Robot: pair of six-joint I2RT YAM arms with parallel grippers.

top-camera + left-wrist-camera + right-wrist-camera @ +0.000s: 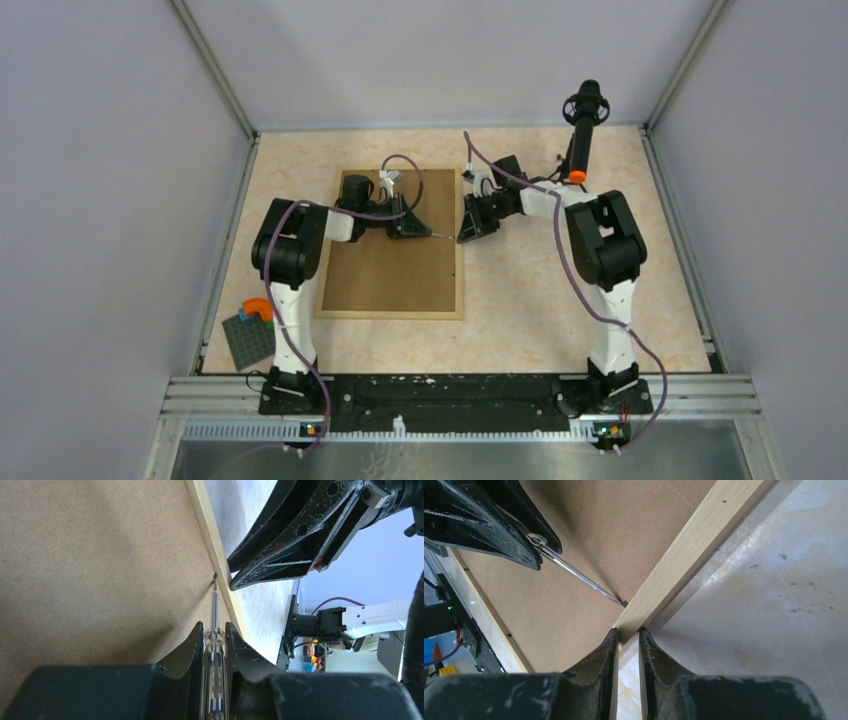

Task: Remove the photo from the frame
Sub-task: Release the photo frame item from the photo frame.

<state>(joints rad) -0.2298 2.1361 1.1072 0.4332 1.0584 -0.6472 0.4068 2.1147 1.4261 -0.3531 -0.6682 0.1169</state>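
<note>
The frame point(459, 260) lies back side up on the table, its brown backing board point(390, 270) on top. The photo is hidden beneath that board. My left gripper point(215, 626) is shut on a clear-handled screwdriver point(215, 605). The screwdriver's tip touches a small dark tab point(624, 603) at the inner edge of the frame's right rail point(689, 545). My right gripper point(628, 631) has both fingertips at the outer side of that same rail. In the top view both grippers meet at the rail's upper half, the left gripper point(428, 232) over the board and the right gripper point(463, 236) over the table.
A dark grey studded baseplate point(250, 342) with an orange and a green brick point(257, 310) lies at the front left corner. A black post with an orange collar point(583, 125) stands at the back right. Grey walls enclose the table on three sides.
</note>
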